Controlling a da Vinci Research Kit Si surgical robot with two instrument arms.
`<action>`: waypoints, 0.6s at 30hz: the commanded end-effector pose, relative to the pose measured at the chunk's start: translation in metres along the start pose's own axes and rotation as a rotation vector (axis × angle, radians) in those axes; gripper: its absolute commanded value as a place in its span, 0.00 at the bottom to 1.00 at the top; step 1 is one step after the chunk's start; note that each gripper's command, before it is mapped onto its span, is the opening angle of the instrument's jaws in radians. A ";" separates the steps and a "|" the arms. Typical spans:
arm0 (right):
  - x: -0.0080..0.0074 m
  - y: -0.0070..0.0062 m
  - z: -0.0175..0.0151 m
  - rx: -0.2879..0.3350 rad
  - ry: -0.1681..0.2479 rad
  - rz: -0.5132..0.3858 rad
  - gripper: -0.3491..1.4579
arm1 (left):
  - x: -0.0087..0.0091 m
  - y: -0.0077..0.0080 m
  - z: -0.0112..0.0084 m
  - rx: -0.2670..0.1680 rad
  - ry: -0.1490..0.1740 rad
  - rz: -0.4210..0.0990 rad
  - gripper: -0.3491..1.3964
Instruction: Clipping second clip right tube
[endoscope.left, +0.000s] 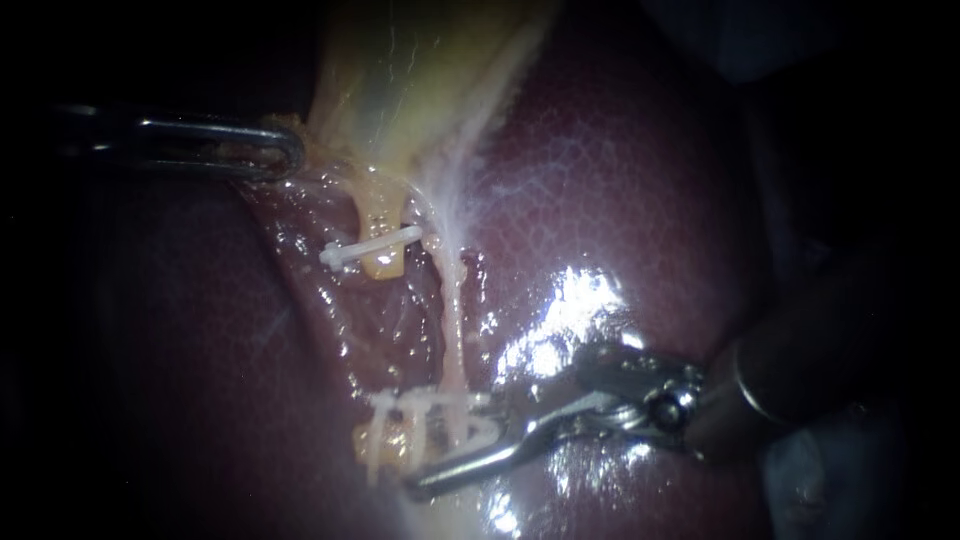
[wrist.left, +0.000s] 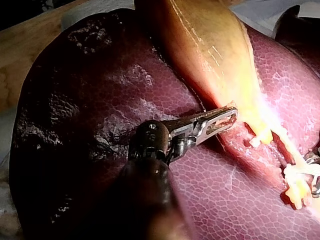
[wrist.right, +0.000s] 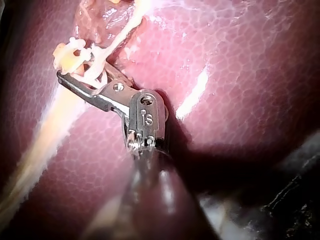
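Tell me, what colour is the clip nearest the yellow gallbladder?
The clip is white, crossing a yellowish tube; the endoscope view shows it best.

Liver (endoscope.left: 620, 170): dark maroon, fine pale net pattern all over, bright white glare patches.
Gallbladder (endoscope.left: 420, 70): yellow-tan, translucent, whitish streaks along edge.
Right tube (endoscope.left: 452, 300) running from gallbladder: pale cream-white.
Yellow tube piece (endoscope.left: 381, 267) just beside gallbladder: orange-yellow.
Clip (endoscope.left: 370, 246) nearest gallbladder: plain white.
Clips (endoscope.left: 430, 412) farther from gallbladder: white, over yellow and cream tissue.
Left instrument (endoscope.left: 285, 152) at gallbladder edge: silver metal tip, dark shaft.
Right instrument (endoscope.left: 450, 445), well apart from gallbladder: shiny silver-grey tip, brown-black shaft.
Surface (wrist.left: 20, 55) well apart from gallbladder: tan, wood-like.
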 end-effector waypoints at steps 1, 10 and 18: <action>0.0005 0.0000 -0.0002 -0.003 0.009 -0.002 0.47 | 0.0000 0.0000 0.0000 0.000 0.000 -0.001 0.00; 0.0027 -0.0003 -0.0010 -0.011 0.055 -0.009 0.47 | 0.0000 0.0000 -0.0001 0.000 0.000 -0.001 0.00; 0.0027 -0.0010 -0.0008 0.006 0.087 -0.007 0.47 | 0.0000 0.0000 0.0000 -0.001 0.000 -0.001 0.00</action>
